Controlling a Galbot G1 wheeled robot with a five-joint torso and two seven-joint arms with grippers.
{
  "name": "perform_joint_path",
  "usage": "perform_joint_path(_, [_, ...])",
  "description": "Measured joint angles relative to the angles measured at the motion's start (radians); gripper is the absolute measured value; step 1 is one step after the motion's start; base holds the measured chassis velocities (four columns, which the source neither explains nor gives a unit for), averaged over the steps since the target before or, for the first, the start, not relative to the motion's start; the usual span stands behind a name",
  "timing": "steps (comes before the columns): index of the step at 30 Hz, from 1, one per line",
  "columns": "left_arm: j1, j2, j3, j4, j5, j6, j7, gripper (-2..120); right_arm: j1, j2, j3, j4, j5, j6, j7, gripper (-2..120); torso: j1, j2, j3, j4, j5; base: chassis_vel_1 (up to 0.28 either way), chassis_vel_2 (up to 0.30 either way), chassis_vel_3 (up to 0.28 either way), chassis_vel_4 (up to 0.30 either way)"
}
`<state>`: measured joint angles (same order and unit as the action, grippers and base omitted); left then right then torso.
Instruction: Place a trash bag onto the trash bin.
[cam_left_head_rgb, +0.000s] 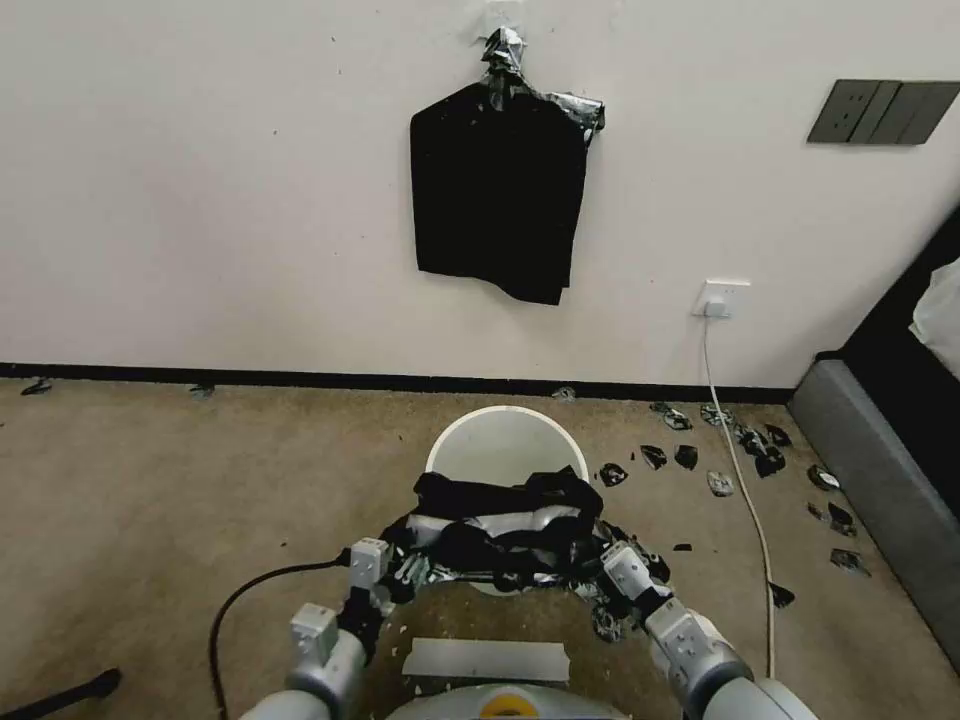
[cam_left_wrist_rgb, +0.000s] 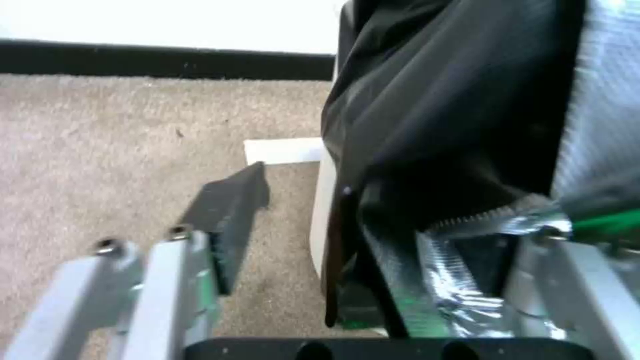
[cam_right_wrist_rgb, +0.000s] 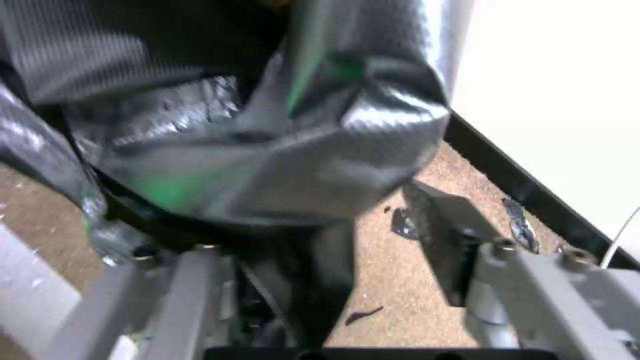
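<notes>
Head view: the trash bag (cam_left_head_rgb: 497, 525) stretches across the near rim of the trash bin (cam_left_head_rgb: 505, 440), spread between the left gripper (cam_left_head_rgb: 385, 575) and right gripper (cam_left_head_rgb: 622, 572). Left wrist view: fingers (cam_left_wrist_rgb: 227, 235) splayed apart, bag film draped against one, beside the bin. Right wrist view: fingers (cam_right_wrist_rgb: 453, 240) parted, the bag bunched between them.

Crinkled black trash bag (cam_left_head_rgb: 505, 520) stretched over near rim of cream trash bin (cam_left_head_rgb: 500, 440)

White wall (cam_left_head_rgb: 200, 200), black baseboard (cam_left_head_rgb: 300, 380), tan carpet (cam_left_head_rgb: 150, 500), wall socket (cam_left_head_rgb: 722, 297).
</notes>
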<state>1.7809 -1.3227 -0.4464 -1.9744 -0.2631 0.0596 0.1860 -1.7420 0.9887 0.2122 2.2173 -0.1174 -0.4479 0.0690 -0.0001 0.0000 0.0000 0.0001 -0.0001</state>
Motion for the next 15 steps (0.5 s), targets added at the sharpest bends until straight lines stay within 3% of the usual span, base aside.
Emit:
perform_joint_path(5, [0.026, 0.0, -0.035, -0.016, 0.012, -0.016, 0.071, 79, -0.024, -0.007, 0.009, 0.029, -0.029, -0.014, -0.029, 69, 0.0, 0.0, 0.0, 0.0, 0.0001, 0.0, 0.0, 0.0, 0.0])
perform_joint_path(7, [0.053, -0.002, -0.095, -0.024, 0.03, -0.062, 0.221, 97, -0.051, -0.015, 0.014, 0.063, -0.055, -0.017, -0.055, 89, 0.0, 0.0, 0.0, 0.0, 0.0001, 0.0, 0.0, 0.0, 0.0])
perform_joint_path(8, [0.057, -0.002, -0.108, -0.026, 0.031, -0.075, 0.255, 99, -0.056, -0.017, 0.017, 0.073, -0.058, -0.017, -0.062, 93, 0.0, 0.0, 0.0, -0.0001, 0.0001, 0.0, 0.0, 0.0, 0.0])
perform_joint_path(15, [0.071, -0.01, -0.13, -0.034, 0.034, -0.114, 0.31, 100, -0.081, -0.046, 0.034, 0.118, -0.053, -0.011, -0.09, 100, 0.0, 0.0, 0.0, 0.0, 0.0, 0.0, 0.0, 0.0, 0.0])
